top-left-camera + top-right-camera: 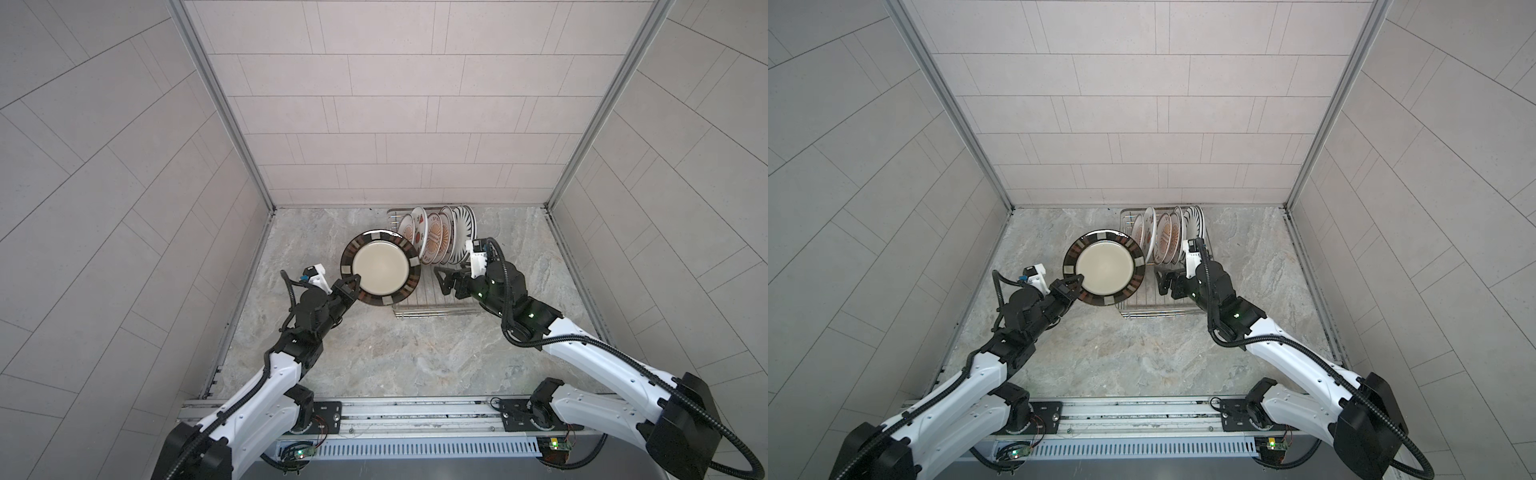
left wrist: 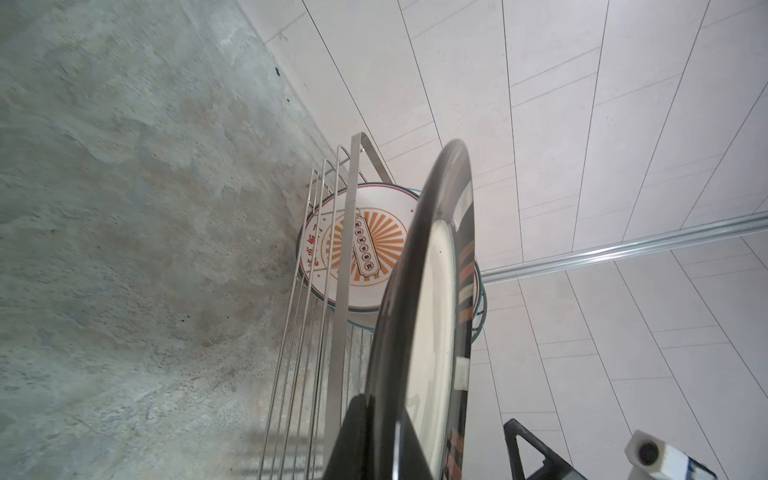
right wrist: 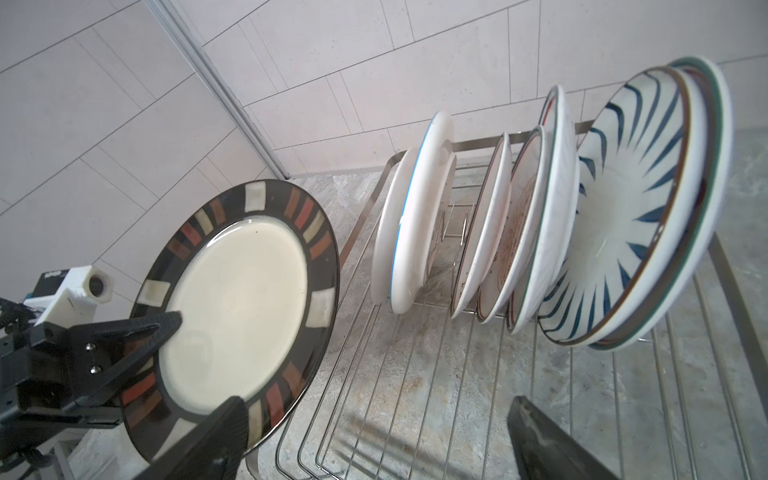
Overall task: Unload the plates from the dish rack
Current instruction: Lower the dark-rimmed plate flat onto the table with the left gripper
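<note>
My left gripper point(image 1: 353, 286) is clamped on the rim of the dark-rimmed plate point(image 1: 381, 268), which hangs tilted in the air over the left edge of the dish rack point(image 1: 424, 307). My right gripper point(image 1: 442, 282) is spread wide and empty above the rack's bare near wires. Risk as I judge it: a one-edge pinch on a glazed plate could let it pivot or slip out, or it could clip the rack frame or the nearest racked plate. The rack holds the other plates point(image 1: 434, 239) on edge at the far end, leaning together — a bump from the right arm could topple the row
</note>
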{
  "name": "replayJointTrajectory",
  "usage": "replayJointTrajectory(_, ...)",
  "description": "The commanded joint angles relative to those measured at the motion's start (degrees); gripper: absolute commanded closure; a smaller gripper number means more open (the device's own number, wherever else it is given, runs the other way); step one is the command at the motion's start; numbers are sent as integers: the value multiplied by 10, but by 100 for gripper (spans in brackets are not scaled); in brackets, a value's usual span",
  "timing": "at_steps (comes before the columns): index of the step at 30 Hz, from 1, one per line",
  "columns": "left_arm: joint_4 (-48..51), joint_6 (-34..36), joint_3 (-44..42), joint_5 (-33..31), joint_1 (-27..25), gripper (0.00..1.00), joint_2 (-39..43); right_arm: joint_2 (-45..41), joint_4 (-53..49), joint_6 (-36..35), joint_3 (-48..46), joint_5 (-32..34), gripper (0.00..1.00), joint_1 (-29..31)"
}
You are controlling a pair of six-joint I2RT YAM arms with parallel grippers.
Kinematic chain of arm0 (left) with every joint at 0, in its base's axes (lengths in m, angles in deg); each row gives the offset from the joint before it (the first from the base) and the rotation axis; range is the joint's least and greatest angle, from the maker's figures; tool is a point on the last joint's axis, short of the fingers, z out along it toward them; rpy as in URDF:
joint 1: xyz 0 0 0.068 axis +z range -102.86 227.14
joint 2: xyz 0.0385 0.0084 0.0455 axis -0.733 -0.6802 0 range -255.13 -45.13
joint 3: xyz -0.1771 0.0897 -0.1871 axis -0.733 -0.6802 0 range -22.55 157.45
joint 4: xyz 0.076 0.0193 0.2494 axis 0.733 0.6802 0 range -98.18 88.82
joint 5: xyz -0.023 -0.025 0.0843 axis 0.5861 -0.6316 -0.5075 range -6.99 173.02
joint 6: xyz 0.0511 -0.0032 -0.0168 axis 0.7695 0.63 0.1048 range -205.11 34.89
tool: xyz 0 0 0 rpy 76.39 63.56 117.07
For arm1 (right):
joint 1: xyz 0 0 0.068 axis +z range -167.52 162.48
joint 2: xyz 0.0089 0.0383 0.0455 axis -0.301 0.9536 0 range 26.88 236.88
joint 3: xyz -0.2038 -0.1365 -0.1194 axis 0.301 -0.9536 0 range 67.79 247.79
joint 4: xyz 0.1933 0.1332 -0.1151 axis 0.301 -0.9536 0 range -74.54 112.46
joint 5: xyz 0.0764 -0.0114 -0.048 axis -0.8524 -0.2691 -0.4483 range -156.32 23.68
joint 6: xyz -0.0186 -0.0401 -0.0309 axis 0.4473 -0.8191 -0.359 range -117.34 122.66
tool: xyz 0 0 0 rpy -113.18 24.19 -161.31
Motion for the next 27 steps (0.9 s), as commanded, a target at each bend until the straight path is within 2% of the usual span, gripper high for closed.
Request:
replayJointTrajectory(1, -55, -8, 6, -5, 28, 100, 33, 3, -18, -64, 37, 0, 0, 9)
replayJointTrajectory(4, -67, -26, -10, 8, 64, 100, 41, 21, 9, -87, 45, -46, 0, 15)
replayJointTrajectory(10, -26, -31, -12, 20, 144, 100, 71, 97, -30, -128, 120, -68, 4, 54)
replayJointTrajectory(12, -41, -37, -32, 14, 161, 100, 61, 127, -45, -141, 146, -57, 3, 72)
replayJointTrajectory(17, -61, -31, -38, -34, 173, 100, 17, 186, -39, -140, 183, 35, 0, 111)
replayJointTrajectory(20, -90, -37, -41, -33, 186, 100, -17, 220, -48, -145, 211, 76, 0, 129)
replayJointTrajectory(23, -109, -37, -41, -15, 201, 100, -34, 255, -59, -151, 240, 77, 0, 140)
replayJointTrajectory(27, -98, -36, -45, -56, 208, 100, -46, 302, -67, -164, 273, 77, 0, 158)
